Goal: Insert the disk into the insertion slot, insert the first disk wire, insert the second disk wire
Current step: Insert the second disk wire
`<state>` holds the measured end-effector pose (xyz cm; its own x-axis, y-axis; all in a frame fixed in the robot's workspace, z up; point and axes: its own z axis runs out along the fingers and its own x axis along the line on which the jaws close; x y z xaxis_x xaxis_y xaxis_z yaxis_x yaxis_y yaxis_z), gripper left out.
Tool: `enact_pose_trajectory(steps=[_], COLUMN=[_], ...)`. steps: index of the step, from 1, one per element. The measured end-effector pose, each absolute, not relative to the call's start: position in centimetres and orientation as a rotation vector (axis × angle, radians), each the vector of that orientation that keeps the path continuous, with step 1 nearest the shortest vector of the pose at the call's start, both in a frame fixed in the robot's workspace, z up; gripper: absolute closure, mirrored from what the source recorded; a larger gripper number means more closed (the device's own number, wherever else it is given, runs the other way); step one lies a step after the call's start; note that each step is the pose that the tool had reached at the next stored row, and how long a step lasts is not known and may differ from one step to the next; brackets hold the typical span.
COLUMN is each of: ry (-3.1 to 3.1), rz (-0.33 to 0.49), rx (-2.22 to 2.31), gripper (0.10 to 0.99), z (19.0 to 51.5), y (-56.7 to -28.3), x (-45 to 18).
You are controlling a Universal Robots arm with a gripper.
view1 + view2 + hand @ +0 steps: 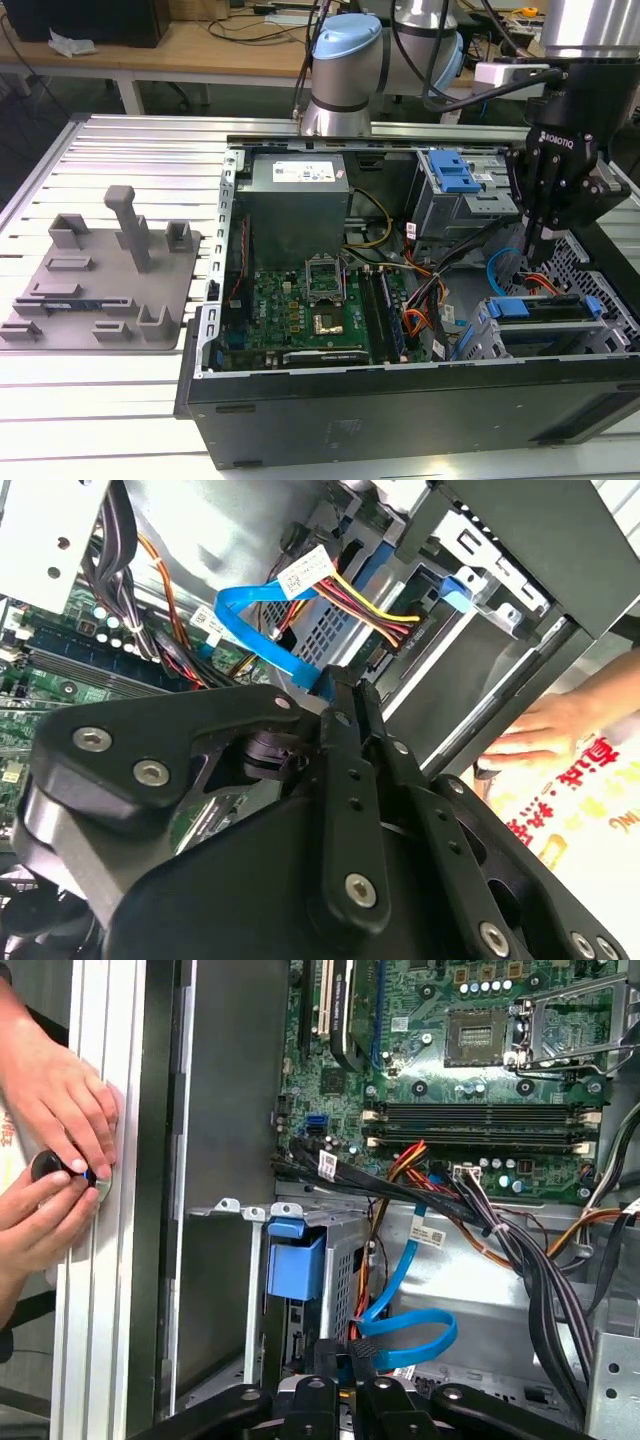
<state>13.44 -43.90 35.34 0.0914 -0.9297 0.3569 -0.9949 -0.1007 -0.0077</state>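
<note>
Here the tool (352, 1385) pinches the blue wire's (420, 1338) black plug, its fingertips hiding the connector end.

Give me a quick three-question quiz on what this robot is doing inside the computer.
1. True or false: the tool is closed on the black plug of the blue wire.
2. The grey tray of moulded shapes lies: A) inside the computer, B) on the table, at the exterior view's left, C) on top of the arm.
3. Fill in: the disk sits in a plastic frame coloured ____.
Key: 1 true; 2 B; 3 blue.
</note>
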Motion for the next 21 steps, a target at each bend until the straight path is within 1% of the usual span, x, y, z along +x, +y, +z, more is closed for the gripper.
enact_pose_trajectory(steps=[3, 5, 6, 11, 17, 21], ry=[-1.940, -1.991, -1.998, -2.009, -2.025, -2.076], rz=[0.391, 0.319, 0.309, 0.293, 0.284, 0.228], rx=[2.142, 2.193, 2.199, 2.208, 2.196, 2.210], gripper=[0.925, 0.925, 0.925, 0.925, 0.925, 0.925], z=[35.3, 35.3, 35.3, 35.3, 35.2, 35.0], y=[-44.2, -44.7, -44.8, -46.6, -47.3, -47.3], x=[13.4, 13.4, 13.4, 13.4, 13.8, 13.9])
